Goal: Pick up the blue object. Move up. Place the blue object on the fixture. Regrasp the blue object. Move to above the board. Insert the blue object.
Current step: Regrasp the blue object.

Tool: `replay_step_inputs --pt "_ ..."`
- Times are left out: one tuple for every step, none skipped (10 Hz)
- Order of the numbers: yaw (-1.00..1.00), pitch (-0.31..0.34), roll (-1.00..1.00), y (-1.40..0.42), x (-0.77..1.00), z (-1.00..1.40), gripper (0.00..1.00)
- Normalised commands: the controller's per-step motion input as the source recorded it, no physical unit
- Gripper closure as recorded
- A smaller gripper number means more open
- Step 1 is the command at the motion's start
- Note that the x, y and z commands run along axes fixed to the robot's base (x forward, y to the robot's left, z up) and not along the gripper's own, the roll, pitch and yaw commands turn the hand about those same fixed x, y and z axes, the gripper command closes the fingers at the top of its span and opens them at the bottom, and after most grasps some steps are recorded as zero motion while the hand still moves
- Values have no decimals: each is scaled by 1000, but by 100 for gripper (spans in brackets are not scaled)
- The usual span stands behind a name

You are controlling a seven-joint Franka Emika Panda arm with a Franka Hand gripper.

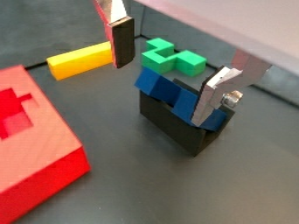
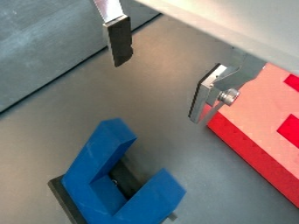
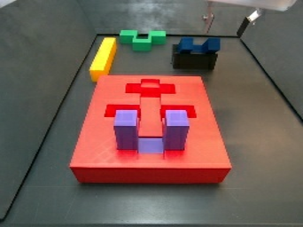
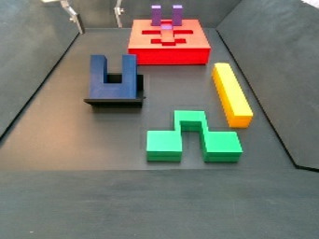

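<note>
The dark blue U-shaped object (image 1: pixel 163 90) rests on the black fixture (image 1: pixel 176 127), prongs up in a side view (image 3: pixel 198 44). It also shows in a wrist view (image 2: pixel 114 171) and a side view (image 4: pixel 111 75). My gripper (image 1: pixel 163 87) is open and empty, held above the blue object without touching it. It shows at the top edge of both side views (image 3: pixel 228 25) (image 4: pixel 97 19). The red board (image 3: pixel 148 124) lies flat on the floor, apart from the fixture (image 4: pixel 121 99).
A purple U-shaped block (image 3: pixel 144 131) stands in a slot of the board. A green block (image 4: pixel 189 137) and a long yellow bar (image 4: pixel 230 91) lie on the floor beside the fixture. Dark walls ring the floor.
</note>
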Motion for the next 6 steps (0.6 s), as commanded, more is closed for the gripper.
replay_step_inputs --pt "180 0 880 -443 0 -66 0" --pt "160 0 954 -440 -29 -49 0" --pt "123 37 1000 -431 0 -11 0" --pt "40 117 914 -420 40 0 0" --pt "9 120 791 -420 46 0 0" --pt "51 94 451 -371 149 -86 0"
